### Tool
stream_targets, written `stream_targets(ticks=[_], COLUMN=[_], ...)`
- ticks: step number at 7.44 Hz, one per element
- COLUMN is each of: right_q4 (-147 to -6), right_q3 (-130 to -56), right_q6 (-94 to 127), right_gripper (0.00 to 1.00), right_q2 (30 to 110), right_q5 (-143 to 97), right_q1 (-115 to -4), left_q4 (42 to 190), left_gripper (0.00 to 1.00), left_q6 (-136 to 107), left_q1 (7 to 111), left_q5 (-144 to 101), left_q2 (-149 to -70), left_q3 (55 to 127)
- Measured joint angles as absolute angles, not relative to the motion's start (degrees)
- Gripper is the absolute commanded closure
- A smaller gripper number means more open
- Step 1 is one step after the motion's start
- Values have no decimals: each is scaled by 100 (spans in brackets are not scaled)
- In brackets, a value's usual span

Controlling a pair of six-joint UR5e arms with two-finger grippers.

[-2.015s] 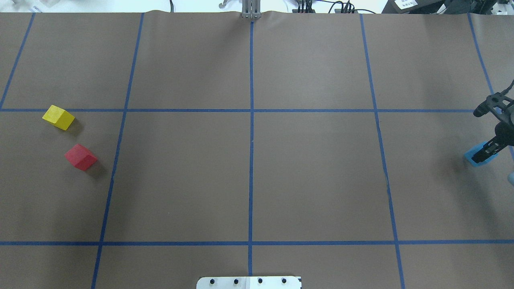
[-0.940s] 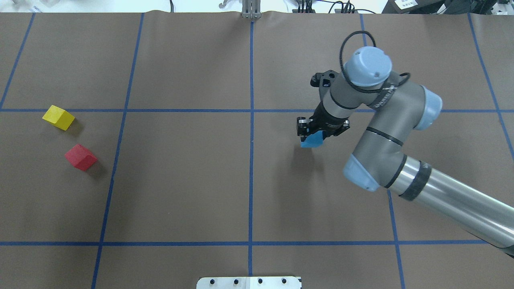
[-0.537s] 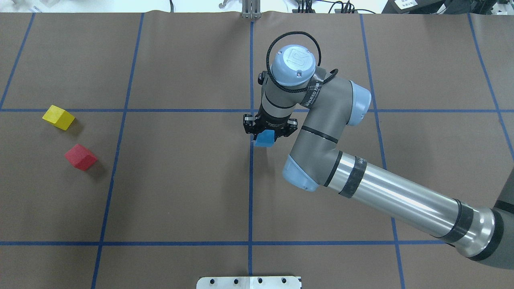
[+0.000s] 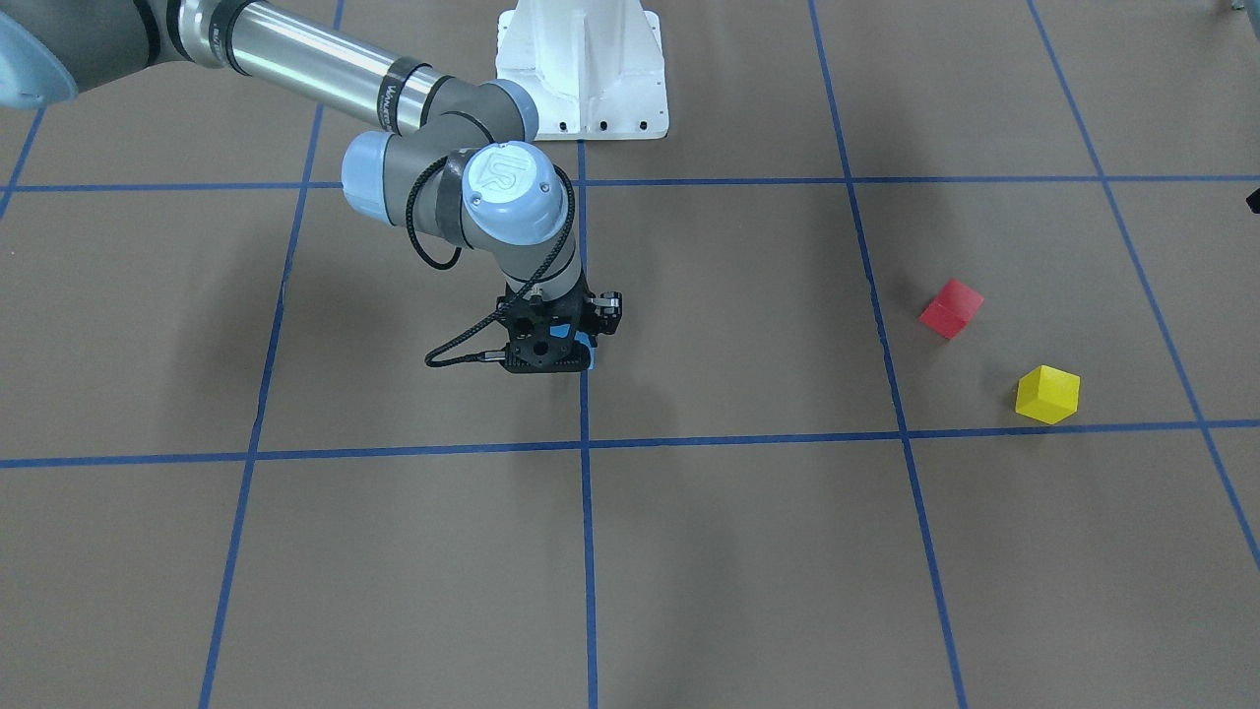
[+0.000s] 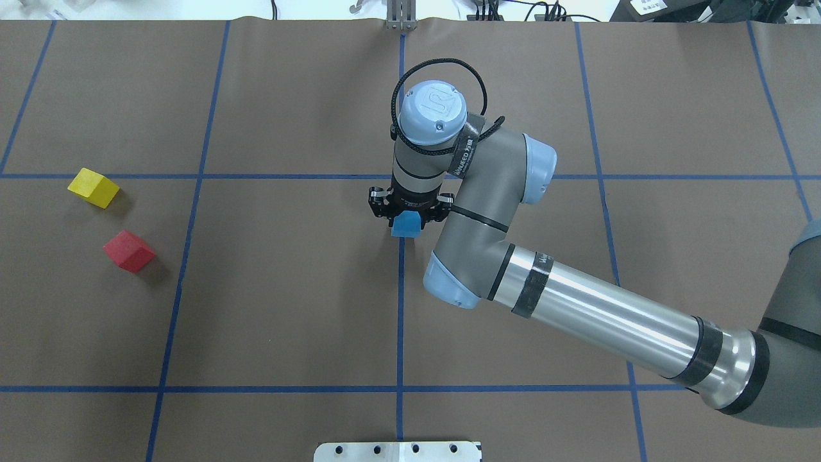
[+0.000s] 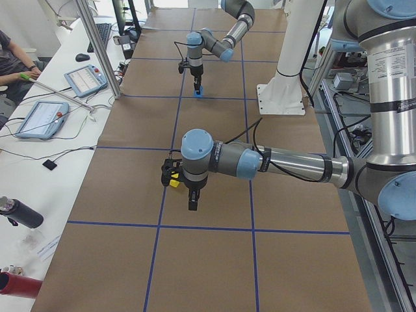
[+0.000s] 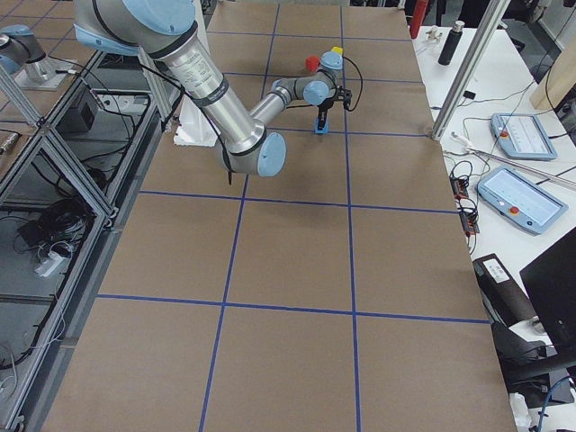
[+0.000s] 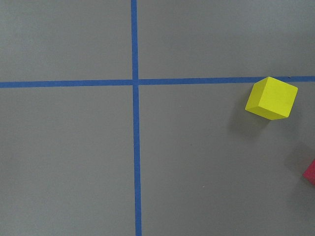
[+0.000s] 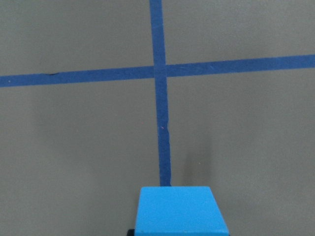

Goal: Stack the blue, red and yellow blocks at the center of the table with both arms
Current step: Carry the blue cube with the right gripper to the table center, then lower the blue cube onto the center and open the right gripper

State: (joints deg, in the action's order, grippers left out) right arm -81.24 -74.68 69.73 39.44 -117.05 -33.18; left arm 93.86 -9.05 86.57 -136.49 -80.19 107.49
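Note:
My right gripper (image 5: pixel 405 219) is shut on the blue block (image 5: pixel 405 226) and holds it low over the table's central tape line, just below the crossing; I cannot tell if it touches the table. The block also shows in the front view (image 4: pixel 585 341) and the right wrist view (image 9: pixel 181 209). The yellow block (image 5: pixel 93 187) and the red block (image 5: pixel 129 251) sit on the table at the far left. My left gripper (image 6: pixel 192 199) hovers near the yellow block (image 6: pixel 174 182); I cannot tell if it is open or shut. The left wrist view shows the yellow block (image 8: pixel 271 98) and a corner of the red block (image 8: pixel 310 172).
Brown paper with a blue tape grid (image 5: pixel 401 321) covers the table. The white robot base (image 4: pixel 581 69) stands at the robot's edge. The right arm's long link (image 5: pixel 603 321) stretches across the right half. A desk with tablets (image 6: pixel 40 117) runs along the far side.
My right arm has carried the blue block leftward from the table's right edge to the central line. The red and yellow blocks have not moved.

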Motion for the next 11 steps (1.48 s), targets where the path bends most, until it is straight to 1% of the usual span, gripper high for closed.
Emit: stream_targets(ticks=[7, 8, 9, 11], right_q4=[-8121, -8121, -8121, -8116], right_q3=[-7239, -7233, -7225, -7206], right_q6=[6773, 6746, 6730, 6717], right_gripper=[100, 78, 73, 69], right_q2=[3808, 3806, 3806, 3806], right_q5=[-11674, -11672, -11672, -11672], right_q1=[-3296, -3296, -3296, -3291], left_q4=[9387, 9387, 9387, 9387], left_gripper=[0, 0, 0, 0], left_q6=[-905, -905, -905, -904], left_q1=[8657, 8657, 8657, 8657], left_q5=[-13649, -13650, -13649, -13650], left_q2=[-8016, -8016, -8016, -8016], left_q3=[10749, 10749, 10749, 10749])
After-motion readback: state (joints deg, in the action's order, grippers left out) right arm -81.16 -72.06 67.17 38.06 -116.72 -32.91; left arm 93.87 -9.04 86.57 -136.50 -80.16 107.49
